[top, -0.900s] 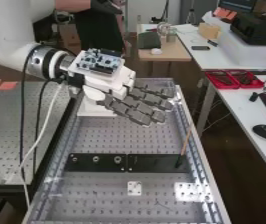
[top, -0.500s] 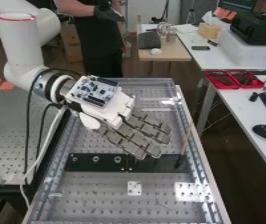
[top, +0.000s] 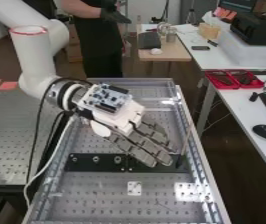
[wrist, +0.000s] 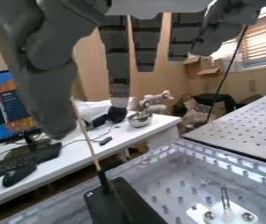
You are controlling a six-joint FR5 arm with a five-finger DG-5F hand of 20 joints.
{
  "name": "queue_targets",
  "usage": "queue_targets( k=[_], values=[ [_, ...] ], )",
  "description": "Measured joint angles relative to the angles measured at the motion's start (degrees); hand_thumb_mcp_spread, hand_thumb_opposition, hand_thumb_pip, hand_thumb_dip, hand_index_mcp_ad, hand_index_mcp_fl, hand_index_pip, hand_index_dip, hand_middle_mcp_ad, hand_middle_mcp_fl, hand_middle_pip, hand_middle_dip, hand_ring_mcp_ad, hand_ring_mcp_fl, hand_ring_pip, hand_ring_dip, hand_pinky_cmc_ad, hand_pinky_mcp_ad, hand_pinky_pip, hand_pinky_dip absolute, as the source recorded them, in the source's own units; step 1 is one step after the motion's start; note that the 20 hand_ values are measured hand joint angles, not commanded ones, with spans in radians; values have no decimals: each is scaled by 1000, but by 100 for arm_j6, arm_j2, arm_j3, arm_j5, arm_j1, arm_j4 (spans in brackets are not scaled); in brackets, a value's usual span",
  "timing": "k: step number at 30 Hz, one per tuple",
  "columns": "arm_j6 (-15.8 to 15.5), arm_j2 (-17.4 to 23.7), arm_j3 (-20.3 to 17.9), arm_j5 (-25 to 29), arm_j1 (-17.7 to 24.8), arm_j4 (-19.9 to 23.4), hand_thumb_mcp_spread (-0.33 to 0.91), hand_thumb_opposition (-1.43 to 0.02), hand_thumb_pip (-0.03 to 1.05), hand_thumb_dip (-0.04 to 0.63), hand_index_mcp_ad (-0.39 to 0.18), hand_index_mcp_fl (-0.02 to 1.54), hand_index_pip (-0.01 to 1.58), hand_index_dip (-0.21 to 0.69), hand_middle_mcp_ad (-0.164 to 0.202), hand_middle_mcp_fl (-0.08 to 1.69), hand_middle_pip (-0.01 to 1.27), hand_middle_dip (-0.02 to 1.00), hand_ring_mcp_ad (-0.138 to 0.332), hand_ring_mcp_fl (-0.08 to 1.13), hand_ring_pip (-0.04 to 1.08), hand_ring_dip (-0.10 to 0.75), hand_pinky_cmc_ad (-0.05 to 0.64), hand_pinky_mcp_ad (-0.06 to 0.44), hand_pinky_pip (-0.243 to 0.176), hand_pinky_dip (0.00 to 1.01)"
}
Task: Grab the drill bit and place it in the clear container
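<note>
Black rectangular plate point(top: 107, 167) on perforated metal desk point(top: 97, 196). Slender tan, dark-footed rod point(wrist: 86, 137), probably the drill bit, stands at plate's 3 o'clock end. Dark-grey mechanical hand point(top: 122, 120), rod's 10 o'clock: fingers partly curled, empty. Grasp, lift, placing remain.
</note>
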Motion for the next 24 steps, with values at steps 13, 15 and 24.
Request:
queue_targets(
  k=[13,15,24],
  values=[
    [-152,-416,376,-120,49,157,461,-846,620,316,-24,290,1241,429,75,199,105,188,152,31,99,19,201,73,-63,101],
    [-173,-491,480,-140,41,86,463,-845,607,314,-24,290,1253,429,77,218,105,192,150,26,98,19,199,73,-65,103],
    [-320,-679,712,-197,25,-137,508,-883,604,328,-24,188,1253,443,75,218,110,206,152,45,112,28,236,72,-65,105]
  ],
)
